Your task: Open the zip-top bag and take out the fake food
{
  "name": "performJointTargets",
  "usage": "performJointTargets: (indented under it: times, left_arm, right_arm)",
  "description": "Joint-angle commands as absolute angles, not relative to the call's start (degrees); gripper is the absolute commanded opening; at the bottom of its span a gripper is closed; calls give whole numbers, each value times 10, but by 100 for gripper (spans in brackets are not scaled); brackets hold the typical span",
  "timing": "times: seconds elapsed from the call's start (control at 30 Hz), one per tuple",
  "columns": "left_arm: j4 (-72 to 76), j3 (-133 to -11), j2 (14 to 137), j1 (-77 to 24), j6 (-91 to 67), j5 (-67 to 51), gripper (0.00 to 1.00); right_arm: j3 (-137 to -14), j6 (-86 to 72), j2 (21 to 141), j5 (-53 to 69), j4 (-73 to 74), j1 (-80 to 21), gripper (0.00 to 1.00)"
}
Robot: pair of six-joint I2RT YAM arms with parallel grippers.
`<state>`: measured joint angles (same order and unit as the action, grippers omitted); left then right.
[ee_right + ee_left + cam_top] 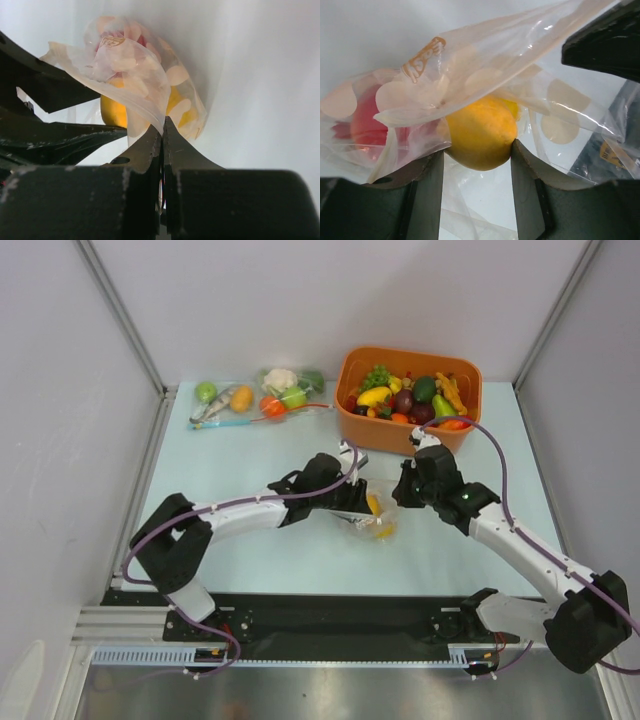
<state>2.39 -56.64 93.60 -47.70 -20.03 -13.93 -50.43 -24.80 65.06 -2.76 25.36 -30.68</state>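
Observation:
The clear zip-top bag [378,520] lies crumpled at the table's middle, between the two arms. In the left wrist view the bag [470,60] is open and my left gripper [477,157] reaches into its mouth. Both its fingers press the sides of a yellow-orange fruit [479,132]. A red fruit [366,125] lies further in, behind plastic. My right gripper [163,122] is shut on a fold of the bag [140,75] and holds it up. Another yellow fruit [181,107] shows through the plastic. In the top view, my left gripper [362,502] and right gripper [398,500] flank the bag.
An orange bin [470,375] full of fake fruit and vegetables stands at the back right, just behind the right wrist. Two other filled clear bags [225,400] [290,390] lie at the back left. White walls enclose the table on three sides.

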Motion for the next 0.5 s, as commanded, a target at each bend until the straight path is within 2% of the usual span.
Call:
performJointTargets:
  times: [0.0,0.03,0.07,0.1,0.23,0.33,0.4,0.47]
  left_arm:
    - [29,-597,956,-471,-186,-145,10]
    - [24,-600,958,-471,-185,-144,24]
    - [19,-603,959,-472,-181,-144,30]
    - [18,-604,957,-472,-180,-142,43]
    - [6,-610,942,-476,-176,-121,55]
    - [-22,-622,931,-492,-162,-90,59]
    - [-30,-625,925,-507,-157,-73,68]
    - [-35,-627,928,-512,-160,-62,68]
  right_arm:
    - [-497,-238,654,-47,252,-307,0]
    - [-496,-238,656,-46,253,-306,0]
    - [-493,-238,657,-44,253,-305,0]
    - [-490,-239,660,-42,251,-306,0]
    - [-490,-238,666,-40,249,-305,0]
    - [-493,-236,670,-37,247,-305,0]
    - [-493,-236,671,-35,247,-305,0]
    - [-492,-236,672,-33,246,-305,0]
